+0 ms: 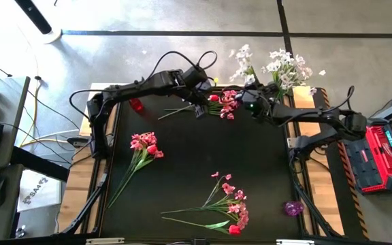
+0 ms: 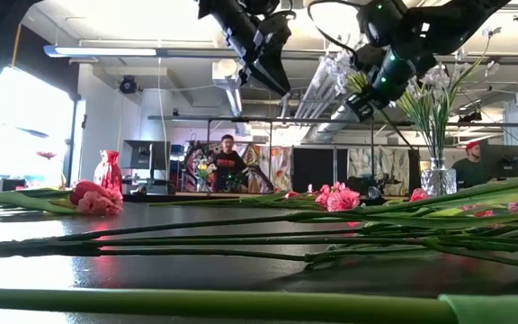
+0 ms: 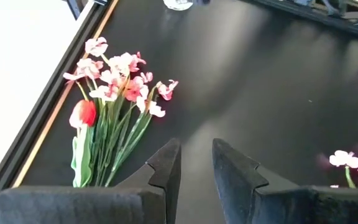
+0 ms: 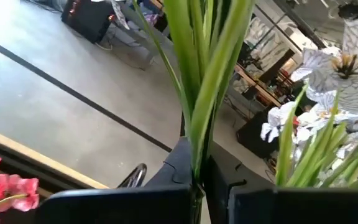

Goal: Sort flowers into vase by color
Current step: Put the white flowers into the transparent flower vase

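My right gripper [image 1: 250, 102] hangs above the table's far edge, shut on a spray of white blossoms [image 1: 242, 61] with green leaves. More white blossoms [image 1: 288, 68] stand in a clear vase [image 2: 437, 180] at the far right corner. My left gripper [image 1: 199, 107] hovers beside it over the far middle, open [image 3: 196, 149], with nothing between its fingers. Below it a bunch of pink blossoms with one red tulip [image 3: 114, 93] lies flat on the black table. Two more pink bunches lie on the table: one at the left [image 1: 145, 146], one at the near middle [image 1: 229, 204]. My right gripper pinches the white spray's green stems and leaves [image 4: 197, 158] between its two fingers, low on the stems. They rise out of the fingers, with the blossoms [image 4: 347, 68] above. The spray is lifted clear of the table.
A red vase [image 1: 136, 104] stands at the far left of the table and a purple vase [image 1: 292, 208] at the near right. Long green stems [image 2: 241, 238] lie across the near part. People sit in the room beyond the far edge.
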Controlling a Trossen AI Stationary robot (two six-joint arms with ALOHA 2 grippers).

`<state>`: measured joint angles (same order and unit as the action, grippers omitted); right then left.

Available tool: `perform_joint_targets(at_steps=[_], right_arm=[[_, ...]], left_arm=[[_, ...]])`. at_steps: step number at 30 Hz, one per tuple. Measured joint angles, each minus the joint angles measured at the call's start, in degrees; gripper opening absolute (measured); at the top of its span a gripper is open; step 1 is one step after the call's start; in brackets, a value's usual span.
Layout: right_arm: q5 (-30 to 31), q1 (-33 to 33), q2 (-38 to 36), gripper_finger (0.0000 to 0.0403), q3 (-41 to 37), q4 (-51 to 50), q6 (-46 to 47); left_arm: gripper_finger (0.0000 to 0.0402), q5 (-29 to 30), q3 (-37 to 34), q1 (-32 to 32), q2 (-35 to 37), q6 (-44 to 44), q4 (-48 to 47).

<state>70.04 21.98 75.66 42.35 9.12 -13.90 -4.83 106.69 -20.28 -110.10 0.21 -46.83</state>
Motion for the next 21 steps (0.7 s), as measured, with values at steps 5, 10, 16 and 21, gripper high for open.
perform_joint_targets(at_steps=[5,10,16,21], right_arm=[[2.62,0.02,-0.02,0.0,0.0,0.04,-0.01],[8.86,-2.06,-0.3,0.0,0.0,-0.15,0.24],[9.77,-4.23,-0.37,0.0,0.0,-0.49,6.29],[12.33,-4.14,-0.37,0.0,0.0,-4.14,10.49]], left_arm=[[0.0078,0.86,0.0,0.44,0.0,-0.16,-0.37],[0.0078,0.97,0.0,0.44,0.0,-0.51,-0.99],[0.0078,1.01,0.0,0.46,0.0,-0.64,-1.2],[0.0078,1.03,0.0,0.46,0.0,-1.14,-1.22]])
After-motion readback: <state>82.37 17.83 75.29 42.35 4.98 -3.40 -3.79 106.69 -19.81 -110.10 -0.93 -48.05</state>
